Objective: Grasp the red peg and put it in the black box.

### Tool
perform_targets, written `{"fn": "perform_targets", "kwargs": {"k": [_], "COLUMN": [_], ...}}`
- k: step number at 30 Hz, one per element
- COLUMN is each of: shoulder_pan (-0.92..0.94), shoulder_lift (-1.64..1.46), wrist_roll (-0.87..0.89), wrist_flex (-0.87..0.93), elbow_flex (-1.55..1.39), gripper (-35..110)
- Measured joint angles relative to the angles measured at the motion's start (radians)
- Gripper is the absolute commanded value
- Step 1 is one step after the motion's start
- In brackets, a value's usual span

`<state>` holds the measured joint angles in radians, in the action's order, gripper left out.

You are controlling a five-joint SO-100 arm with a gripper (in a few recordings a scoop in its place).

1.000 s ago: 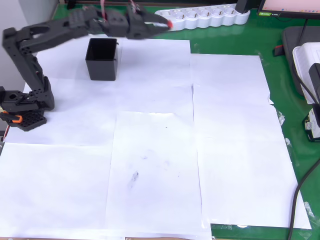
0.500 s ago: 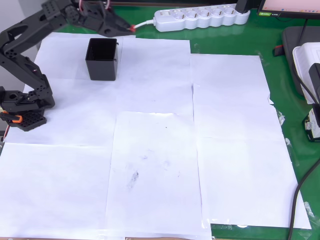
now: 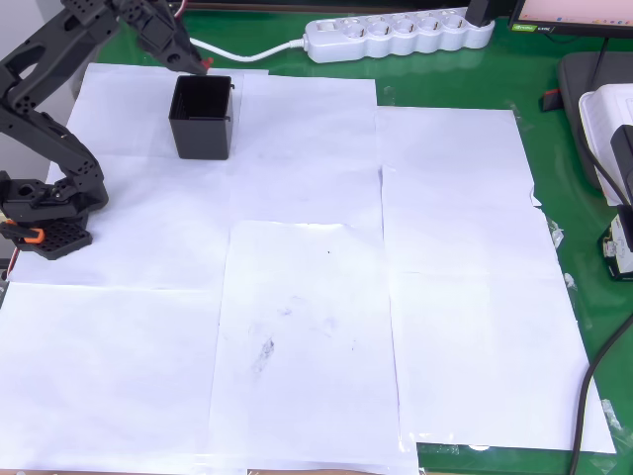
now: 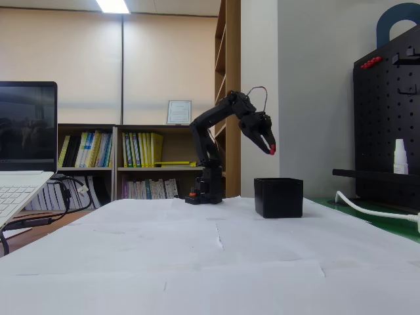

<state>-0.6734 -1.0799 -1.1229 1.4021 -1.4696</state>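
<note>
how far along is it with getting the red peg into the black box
Grasp looks done: the tool is shut on the red peg, lifted off the table. In hand: carrying it, poised above the black box, near its rim in the overhead view. Left: release it inside.

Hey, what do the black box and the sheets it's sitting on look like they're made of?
The black box looks like rigid moulded plastic: matte black, straight thin walls, crisp square rim, only a faint sheen in the fixed view. The sheets look like plain white paper: thin, flat, overlapping, with smudges and slightly lifted edges. Neither can be confirmed by look alone.
</note>
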Motion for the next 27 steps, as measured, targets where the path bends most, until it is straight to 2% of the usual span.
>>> {"fn": "perform_targets", "kwargs": {"k": [14,17,19,22,27], "shoulder_pan": [0.000,-0.011,-0.020,-0.038,-0.037], "shoulder_lift": [-0.199,-0.201,-0.201,-0.201,-0.201], "wrist_roll": [0.091,0.103,0.109,0.135,0.132], "wrist_flex": [0.081,0.094,0.097,0.103,0.132], "elbow_flex": [-0.043,-0.057,-0.074,-0.092,-0.132], "gripper": [1,6,18,26,27]}}
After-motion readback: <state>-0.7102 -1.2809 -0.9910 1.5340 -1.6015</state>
